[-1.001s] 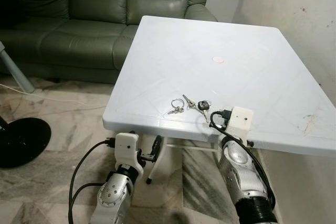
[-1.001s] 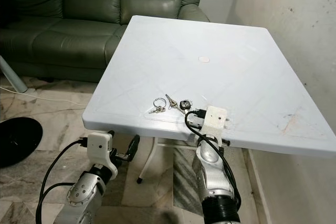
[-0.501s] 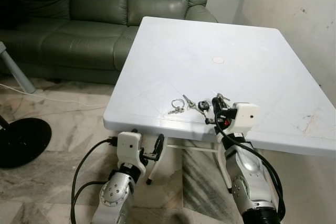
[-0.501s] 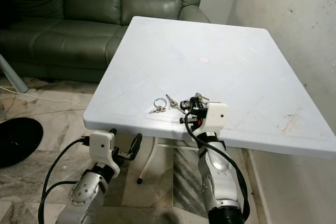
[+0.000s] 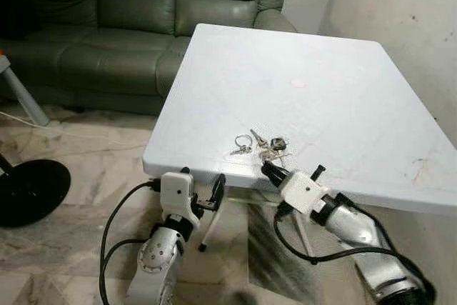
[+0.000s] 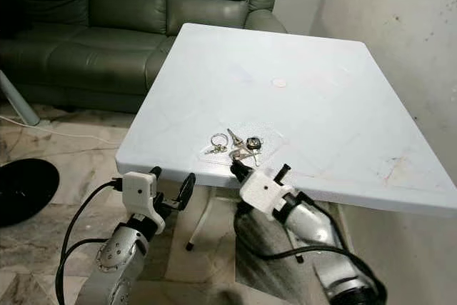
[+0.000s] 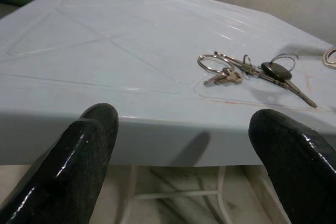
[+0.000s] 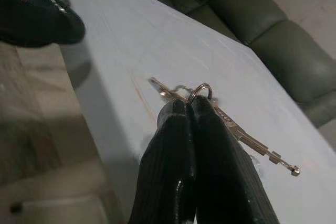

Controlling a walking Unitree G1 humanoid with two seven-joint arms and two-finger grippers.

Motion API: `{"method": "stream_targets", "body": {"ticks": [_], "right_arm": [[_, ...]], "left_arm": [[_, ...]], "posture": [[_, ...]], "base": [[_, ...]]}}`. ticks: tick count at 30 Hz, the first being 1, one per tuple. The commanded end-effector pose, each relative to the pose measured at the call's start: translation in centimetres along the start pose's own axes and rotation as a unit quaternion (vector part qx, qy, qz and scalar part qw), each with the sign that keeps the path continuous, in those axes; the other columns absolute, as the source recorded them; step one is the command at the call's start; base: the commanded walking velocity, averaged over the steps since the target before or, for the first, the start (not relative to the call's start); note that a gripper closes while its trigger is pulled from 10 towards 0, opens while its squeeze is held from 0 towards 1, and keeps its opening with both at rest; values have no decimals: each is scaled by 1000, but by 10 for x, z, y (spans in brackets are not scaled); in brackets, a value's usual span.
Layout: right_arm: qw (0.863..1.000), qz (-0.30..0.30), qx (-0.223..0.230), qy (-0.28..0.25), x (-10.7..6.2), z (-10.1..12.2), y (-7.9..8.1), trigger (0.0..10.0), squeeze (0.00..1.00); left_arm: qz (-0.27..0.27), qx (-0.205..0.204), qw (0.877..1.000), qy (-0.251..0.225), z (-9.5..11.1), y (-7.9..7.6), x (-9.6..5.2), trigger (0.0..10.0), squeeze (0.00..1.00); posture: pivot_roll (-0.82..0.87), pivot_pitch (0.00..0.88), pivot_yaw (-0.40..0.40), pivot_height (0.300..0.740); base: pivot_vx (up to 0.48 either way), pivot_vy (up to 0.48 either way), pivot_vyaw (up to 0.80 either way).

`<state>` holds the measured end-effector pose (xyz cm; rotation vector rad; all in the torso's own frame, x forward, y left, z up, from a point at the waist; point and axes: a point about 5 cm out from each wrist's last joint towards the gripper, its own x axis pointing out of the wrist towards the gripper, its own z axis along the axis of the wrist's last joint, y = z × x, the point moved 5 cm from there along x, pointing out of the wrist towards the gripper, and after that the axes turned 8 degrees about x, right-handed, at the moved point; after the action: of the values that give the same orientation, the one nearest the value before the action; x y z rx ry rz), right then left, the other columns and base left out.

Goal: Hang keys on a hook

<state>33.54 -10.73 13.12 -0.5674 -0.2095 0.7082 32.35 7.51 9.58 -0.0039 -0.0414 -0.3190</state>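
We are looking at the keys (image 5: pixel 258 143) lying near the front edge of the white table (image 5: pixel 335 98). Our right gripper (image 8: pixel 190 109) is reaching over that edge, its fingers pressed together and pinching a small ring of the bunch. Our left gripper (image 7: pixel 184 145) is hovering just below the table's edge, fingers spread wide and holding nothing. A green sofa (image 5: pixel 128 26) is standing behind.

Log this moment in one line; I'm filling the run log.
right gripper: shut at keys | left gripper: open, below table edge | keys: on table
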Motion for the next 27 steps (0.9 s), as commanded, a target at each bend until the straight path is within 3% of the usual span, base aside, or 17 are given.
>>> {"method": "stream_targets", "body": {"ticks": [1,6,9,11,13,14,15,16,19,20,22,24,27], "right_arm": [[1000,2,3,-11,0,6,-6,10000,0],[998,-21,56,-14,-2,5,-13,10000,0],[998,-21,54,-10,-4,3,-12,10000,0],[986,-47,158,-27,-4,6,-17,10000,0],[984,-39,171,-28,-5,7,-16,10000,0],[997,24,60,30,-10,-4,-3,10000,0],[997,24,60,30,-10,-4,-3,10000,0],[993,74,-37,80,-21,-17,-1,10000,0],[992,60,-49,96,-31,-17,-23,10000,0],[986,86,-89,114,-35,-21,-20,10000,0],[979,105,-107,134,-40,-23,-22,10000,0],[980,108,-84,141,-43,-21,-23,10000,0],[970,140,-70,186,-54,-31,-20,10000,0]], "left_arm": [[-3,-23,1000,-6,1,-12,3,10000,0],[-2,-25,1000,-8,2,-13,3,10000,0],[0,-25,1000,-9,2,-12,4,10000,0],[0,-26,1000,-9,2,-11,4,10000,0],[0,-26,1000,-10,3,-11,4,10000,0],[0,-25,1000,-10,4,-11,4,10000,0],[0,-25,1000,-10,4,-11,4,10000,0],[1,-30,1000,-10,4,-11,4,10000,0],[0,-34,999,-10,3,-12,3,10000,0],[0,-34,999,-9,2,-12,3,10000,0],[-3,-36,999,-8,2,-15,4,10000,0],[-5,-36,999,-8,2,-16,4,10000,0],[-4,-36,999,-10,3,-16,5,10000,0]], "posture": [[17,126,-87,740],[17,129,-90,740],[17,131,-89,740],[18,132,-89,740],[19,134,-87,740],[16,136,-85,740],[16,136,-85,740],[15,136,-85,740],[6,140,-84,740],[-1,143,-83,740],[-2,143,-85,740],[-4,144,-85,740],[-6,145,-85,740]], "base": [[0,0,0],[0,0,0],[0,0,0],[0,0,0],[0,0,0],[0,0,0],[0,0,0],[0,0,0],[0,0,0],[0,0,0],[0,0,0],[0,0,0],[0,0,0]]}}
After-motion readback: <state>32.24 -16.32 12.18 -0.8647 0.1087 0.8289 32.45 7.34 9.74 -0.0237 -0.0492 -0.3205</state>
